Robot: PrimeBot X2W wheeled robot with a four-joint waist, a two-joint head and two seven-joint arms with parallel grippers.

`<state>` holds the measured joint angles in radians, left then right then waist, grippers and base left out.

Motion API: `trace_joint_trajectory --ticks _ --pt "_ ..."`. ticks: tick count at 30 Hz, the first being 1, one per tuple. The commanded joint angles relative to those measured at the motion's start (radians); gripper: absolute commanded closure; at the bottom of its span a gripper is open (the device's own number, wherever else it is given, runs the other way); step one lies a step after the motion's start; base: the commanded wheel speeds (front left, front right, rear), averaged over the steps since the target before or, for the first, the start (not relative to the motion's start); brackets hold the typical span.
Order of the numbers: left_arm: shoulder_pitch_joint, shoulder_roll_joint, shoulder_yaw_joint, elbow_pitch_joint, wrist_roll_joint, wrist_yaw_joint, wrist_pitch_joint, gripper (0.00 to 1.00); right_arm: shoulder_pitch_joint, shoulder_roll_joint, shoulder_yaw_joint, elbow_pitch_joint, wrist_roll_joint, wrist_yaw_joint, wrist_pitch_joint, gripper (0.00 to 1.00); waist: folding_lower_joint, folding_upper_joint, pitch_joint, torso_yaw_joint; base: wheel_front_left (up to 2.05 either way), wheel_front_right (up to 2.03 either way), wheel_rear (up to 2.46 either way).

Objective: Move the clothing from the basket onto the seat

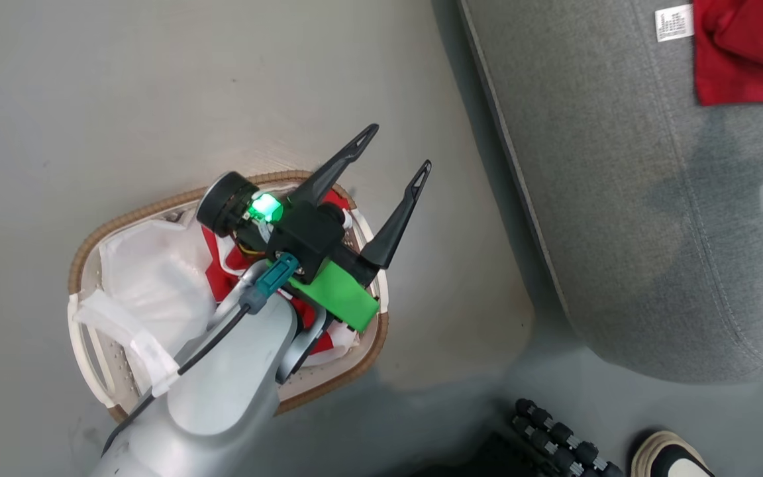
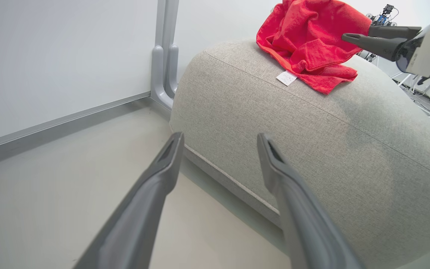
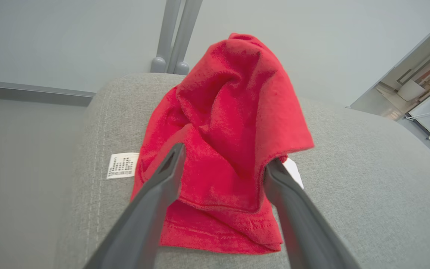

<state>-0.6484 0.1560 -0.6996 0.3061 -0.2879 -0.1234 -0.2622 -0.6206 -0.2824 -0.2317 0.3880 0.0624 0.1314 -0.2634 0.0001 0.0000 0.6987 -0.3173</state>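
At the left of the head view the basket point(image 1: 78, 265) stands on the floor point(image 1: 123, 86), well apart from the seat point(image 1: 620, 199). Its white liner sheet point(image 1: 150, 271) is bunched toward the left side, and the red jersey point(image 1: 222, 285) with white trim lies in the middle, partly covered by the arm above it. The left tool point(image 1: 399, 147) hangs over the basket's right half with its two fingers spread wide and nothing between them; its fingertips reach past the rim toward the seat (the left wrist view looks along them at the seat's rounded side).

Further right, the plain red garment point(image 1: 739, 53) lies crumpled on top of the seat, just beside the small white tag point(image 1: 674, 23). The right tool point(image 3: 224, 157) is at the garment with its fingers apart, one on each side of the heap. A fold of cloth drapes over the tip of one finger point(image 3: 274, 175), but the cloth is not pinched. A shoe point(image 1: 669, 457) shows at the bottom right.
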Motion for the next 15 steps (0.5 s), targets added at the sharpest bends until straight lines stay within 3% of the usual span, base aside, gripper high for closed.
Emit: trace_joint_trajectory --ticks 1,15 --pt "0.023 0.001 0.015 0.001 0.015 0.003 -0.004 0.0 0.024 0.003 0.016 -0.025 0.003 -0.001 -0.002 0.0 -0.0001 0.0 -0.055 -0.001 0.0 0.0 0.0" --pt "0.179 -0.035 0.226 -0.003 0.044 0.038 -0.002 0.0 0.095 -0.014 0.182 -0.104 0.06 -0.001 -0.002 0.0 -0.0001 0.0 -0.256 0.115 0.0 0.0 0.0"
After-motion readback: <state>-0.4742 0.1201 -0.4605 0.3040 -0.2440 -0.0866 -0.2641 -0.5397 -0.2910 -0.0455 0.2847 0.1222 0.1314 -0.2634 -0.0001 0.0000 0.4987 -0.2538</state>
